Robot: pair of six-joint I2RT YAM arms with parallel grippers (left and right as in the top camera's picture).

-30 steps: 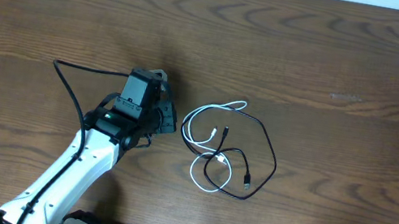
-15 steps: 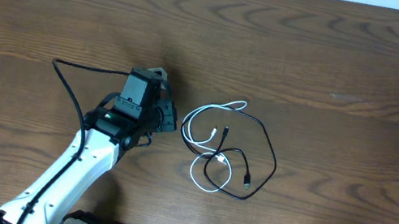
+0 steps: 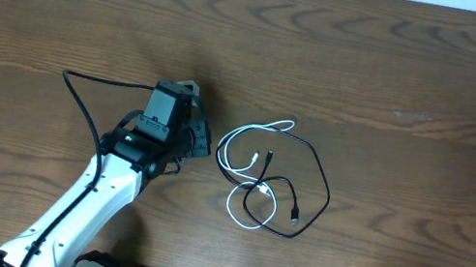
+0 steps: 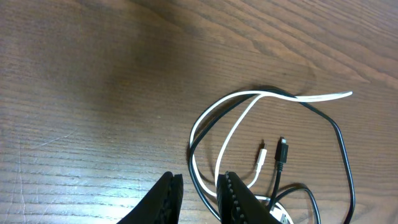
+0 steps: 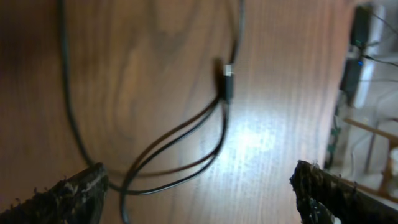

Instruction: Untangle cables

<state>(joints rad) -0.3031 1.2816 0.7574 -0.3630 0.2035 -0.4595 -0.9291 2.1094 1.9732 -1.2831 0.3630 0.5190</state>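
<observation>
Loosely piled at about 5 o'clock from the middle of the tabletop [image 3: 407,65], the cables [image 3: 264,190] lie as two overlapping loops: a white cord [image 3: 221,150] arcing around the 9 o'clock side of the heap and a black cord [image 3: 326,196] bulging out toward 3 o'clock. The left hand [image 4: 199,188] hovers at 9 o'clock of the tangle. Its fingers are drawn close with a slim gap between them, and nothing shows as pinched, though the black cord's near bend runs just under the tips. The right hand [image 5: 199,199] is off at the 4 o'clock edge, well apart from the heap, with its fingers spread wide over a loose black cable with a plug.

Both cords look light, limp and slick, so a tug on one would likely drag the whole heap across the wood rather than free it. The safer holds appear to be the free ends: the small plugs lying inside the loops. A pinch just behind a plug would grip better than one on bare cord.
</observation>
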